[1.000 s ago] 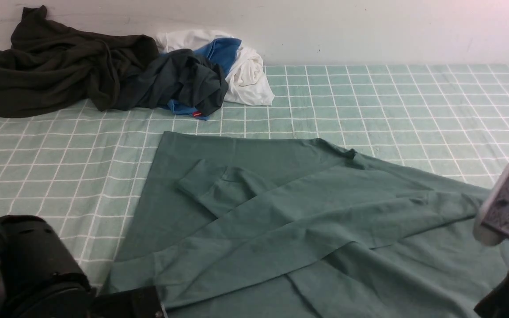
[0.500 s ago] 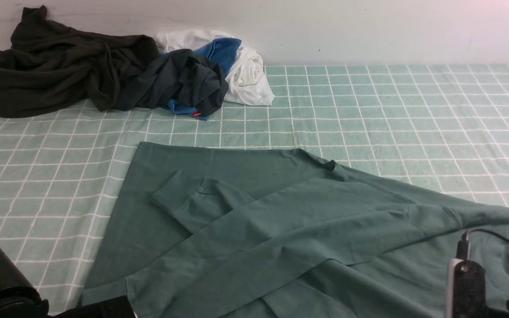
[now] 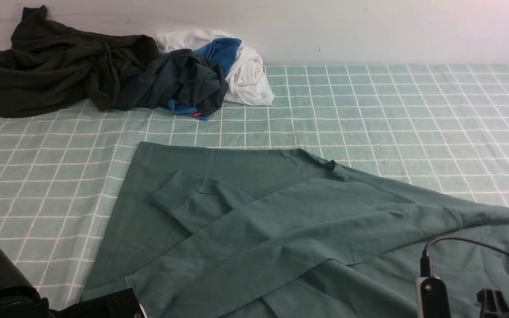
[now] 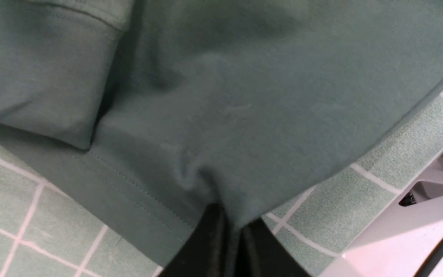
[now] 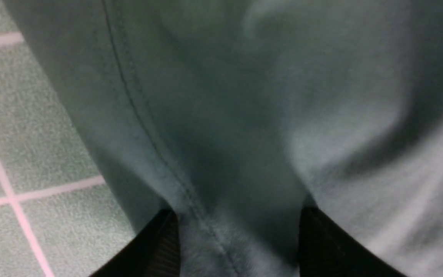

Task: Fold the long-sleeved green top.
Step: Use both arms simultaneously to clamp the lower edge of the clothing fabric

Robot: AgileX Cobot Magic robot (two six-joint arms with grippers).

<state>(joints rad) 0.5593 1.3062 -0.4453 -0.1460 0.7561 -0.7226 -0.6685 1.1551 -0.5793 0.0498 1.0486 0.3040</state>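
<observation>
Green checked sheet [image 3: 369, 110] covers the surface below a white wall [image 3: 369, 31]. On it the top [image 3: 281, 212] lies spread out, both sleeves folded across the body, reaching from the left gripper [image 4: 231, 246] to the right gripper [image 5: 240, 234]. The left gripper is clenched on the top's stitched hem, cloth bunched at its 2 fingers. The right gripper is released, its 2 fingers wide apart with a seamed edge of the top between them, unpinched. Well ahead of the left gripper, by the wall, sit a dark garment [image 3: 51, 66] and a charcoal, blue and white heap [image 3: 210, 75].
</observation>
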